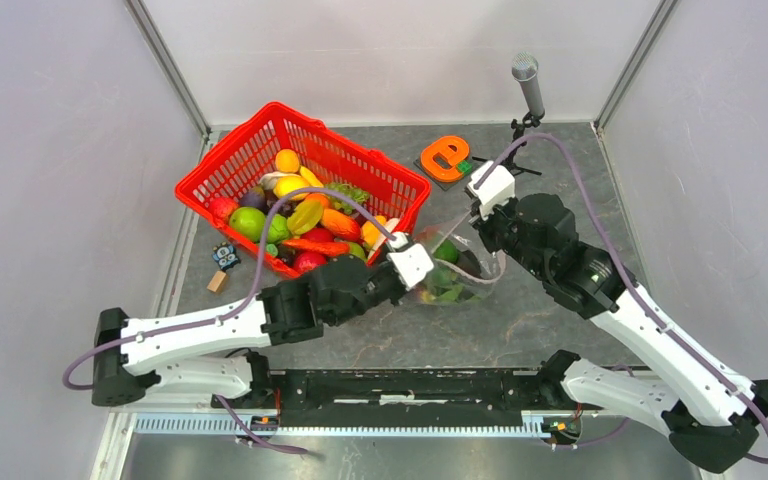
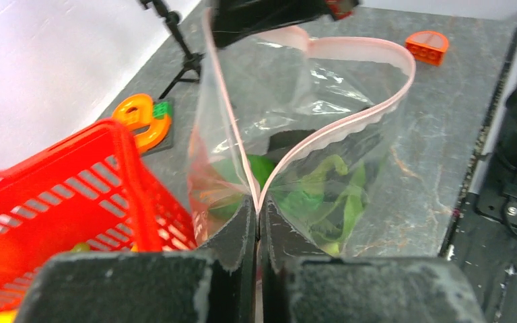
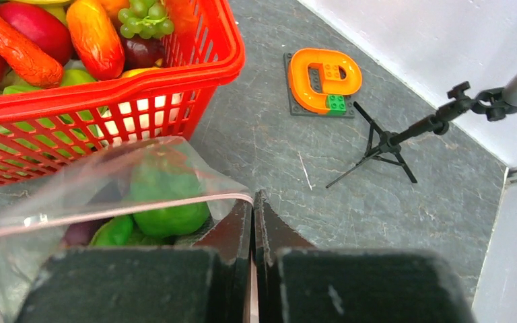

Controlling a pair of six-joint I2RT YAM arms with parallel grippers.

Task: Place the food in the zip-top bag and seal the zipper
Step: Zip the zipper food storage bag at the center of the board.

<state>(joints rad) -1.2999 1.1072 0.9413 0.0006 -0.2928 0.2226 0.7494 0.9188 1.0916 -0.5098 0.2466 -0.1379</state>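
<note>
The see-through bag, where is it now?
In the top view the bag is near the middle, just right of the red basket, stretched between the left and right jaws, which pinch its ends.

A red basket [image 1: 222, 165] is sitting on the surface [image 1: 520, 330]. An orange letter block [image 1: 447, 155] is lying beside a microphone [image 1: 528, 80] standing on a tripod; a wooden cube [image 1: 218, 282] is resting near the basket.

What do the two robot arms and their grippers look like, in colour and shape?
Both the left arm and right arm have white links and black joints. A lilac cable runs along each. Each wrist carries a white box. The left gripper and right gripper have black, wedge-shaped fingers with frayed edges.
</note>
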